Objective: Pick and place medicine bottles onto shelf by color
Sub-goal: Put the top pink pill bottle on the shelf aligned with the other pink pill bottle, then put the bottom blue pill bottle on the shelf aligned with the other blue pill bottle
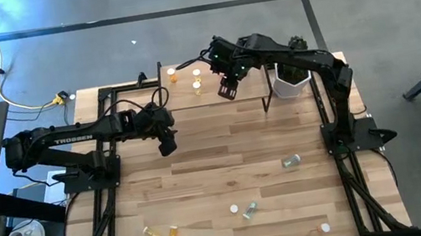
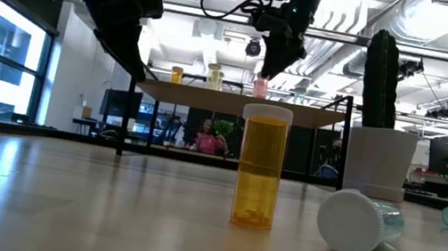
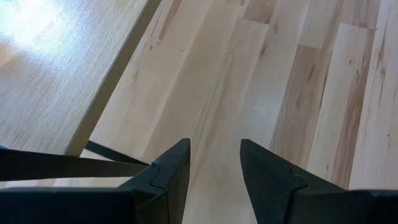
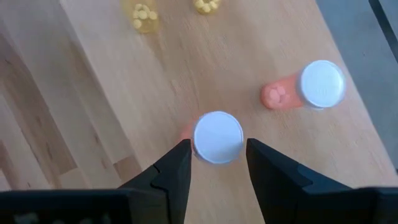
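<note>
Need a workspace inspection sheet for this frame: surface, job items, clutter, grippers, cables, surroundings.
Surface: light-wood table, bare in the middle.
Job's things: shelf at the far edge carries several upright bottles, yellow-bodied ones and two pink bottles. Loose on the table: an upright orange bottle, a tipped green bottle, others scattered near the front edge.
Clutter: white cactus pot beside the shelf.
Grippers: right gripper over the shelf, fingers astride a pink bottle's white cap; grip cannot be confirmed. Left gripper open, empty, above bare table beside the shelf.
Cables: yellow cable on the floor, off the table.
Surroundings: person far behind.
</note>
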Available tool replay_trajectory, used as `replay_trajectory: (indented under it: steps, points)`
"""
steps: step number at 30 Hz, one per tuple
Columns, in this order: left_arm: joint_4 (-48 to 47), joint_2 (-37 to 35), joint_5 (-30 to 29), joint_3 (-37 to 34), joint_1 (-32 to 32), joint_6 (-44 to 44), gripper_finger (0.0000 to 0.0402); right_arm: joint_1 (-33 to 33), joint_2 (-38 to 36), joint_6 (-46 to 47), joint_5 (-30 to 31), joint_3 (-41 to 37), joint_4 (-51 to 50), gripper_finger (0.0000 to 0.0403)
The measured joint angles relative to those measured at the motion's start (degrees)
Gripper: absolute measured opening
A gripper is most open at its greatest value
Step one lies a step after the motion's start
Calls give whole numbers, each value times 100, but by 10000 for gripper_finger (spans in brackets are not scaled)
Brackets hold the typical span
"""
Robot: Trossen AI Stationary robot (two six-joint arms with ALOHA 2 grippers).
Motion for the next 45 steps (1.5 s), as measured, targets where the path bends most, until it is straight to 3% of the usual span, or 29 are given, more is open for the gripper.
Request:
replay_trajectory:
  steps: [14, 27, 34, 45]
  points:
    - [-43, 0, -1, 0, -1, -208, 131, 211, -41, 48, 3, 0, -148, 146]
    - [-221, 2, 12, 0, -4, -295, 131, 322, -631, 177, 39, 0, -290, 146]
    - [-673, 2, 455, 0, -4, -837, 131, 634, -960, 207, 62, 0, -604, 146]
    - [-1314, 2, 411, 0, -454, -1656, 132, 1377, -1227, 598, 910, -240, -1270, 146]
